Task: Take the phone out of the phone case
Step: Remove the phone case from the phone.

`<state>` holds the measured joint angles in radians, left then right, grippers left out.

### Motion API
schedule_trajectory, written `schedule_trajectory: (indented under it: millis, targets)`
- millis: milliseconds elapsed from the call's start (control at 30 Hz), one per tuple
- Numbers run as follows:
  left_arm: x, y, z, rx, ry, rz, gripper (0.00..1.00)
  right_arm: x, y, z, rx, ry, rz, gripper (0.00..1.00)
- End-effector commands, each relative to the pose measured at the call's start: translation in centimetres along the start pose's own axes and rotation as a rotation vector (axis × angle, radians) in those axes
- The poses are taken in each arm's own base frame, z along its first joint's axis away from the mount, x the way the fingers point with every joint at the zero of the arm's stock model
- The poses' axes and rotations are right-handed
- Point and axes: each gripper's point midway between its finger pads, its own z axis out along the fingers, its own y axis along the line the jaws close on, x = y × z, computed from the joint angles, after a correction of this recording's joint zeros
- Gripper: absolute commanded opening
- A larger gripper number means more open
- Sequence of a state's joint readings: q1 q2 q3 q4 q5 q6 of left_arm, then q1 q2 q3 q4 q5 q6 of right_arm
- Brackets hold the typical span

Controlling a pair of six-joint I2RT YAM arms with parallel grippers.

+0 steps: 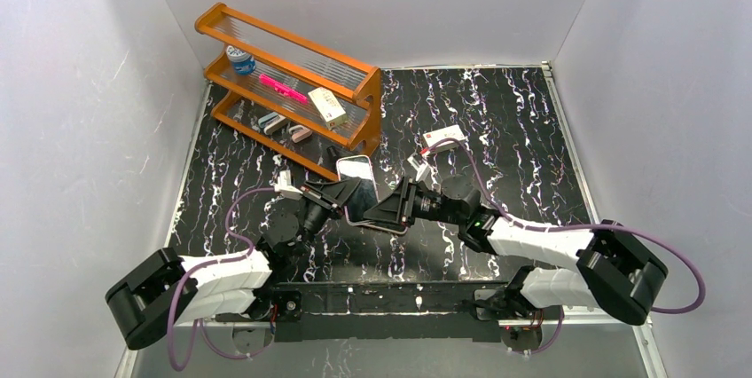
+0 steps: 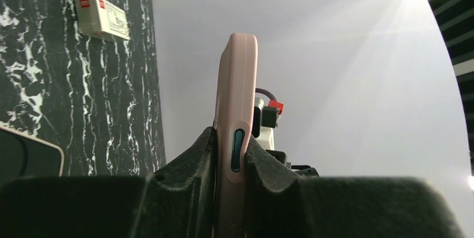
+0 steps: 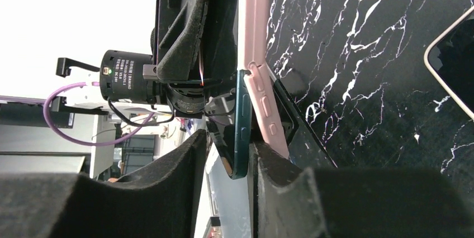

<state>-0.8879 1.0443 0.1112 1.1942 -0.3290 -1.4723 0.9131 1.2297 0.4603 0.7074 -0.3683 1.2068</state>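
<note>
Marble-black table (image 1: 497,129), white walls all round, a wooden rack (image 1: 293,85) at the back left. Above the table's middle my left gripper (image 1: 341,196) clamps the pink phone case (image 2: 237,81) on edge. My right gripper (image 1: 390,209) is closing, I think on the teal phone (image 3: 241,132), whose near end stands apart from the case.

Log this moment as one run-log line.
left gripper: shut on case | right gripper: closing on phone | phone: edge peeled out of case, not yet free
</note>
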Motion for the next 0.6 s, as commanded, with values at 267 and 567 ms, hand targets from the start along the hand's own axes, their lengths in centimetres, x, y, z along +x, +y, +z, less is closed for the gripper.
schedule_trajectory:
  millis: [267,567]
  targets:
    - [4.9,-6.1,-3.5,0.291,0.256,0.059,0.17,-3.1,1.6,-2.0,-0.012,-0.179,-0.099,0.01]
    - [5.3,-1.6,-4.1,0.2,0.288,0.312,0.68,-2.4,-0.2,-4.0,0.036,-0.201,-0.006,0.01]
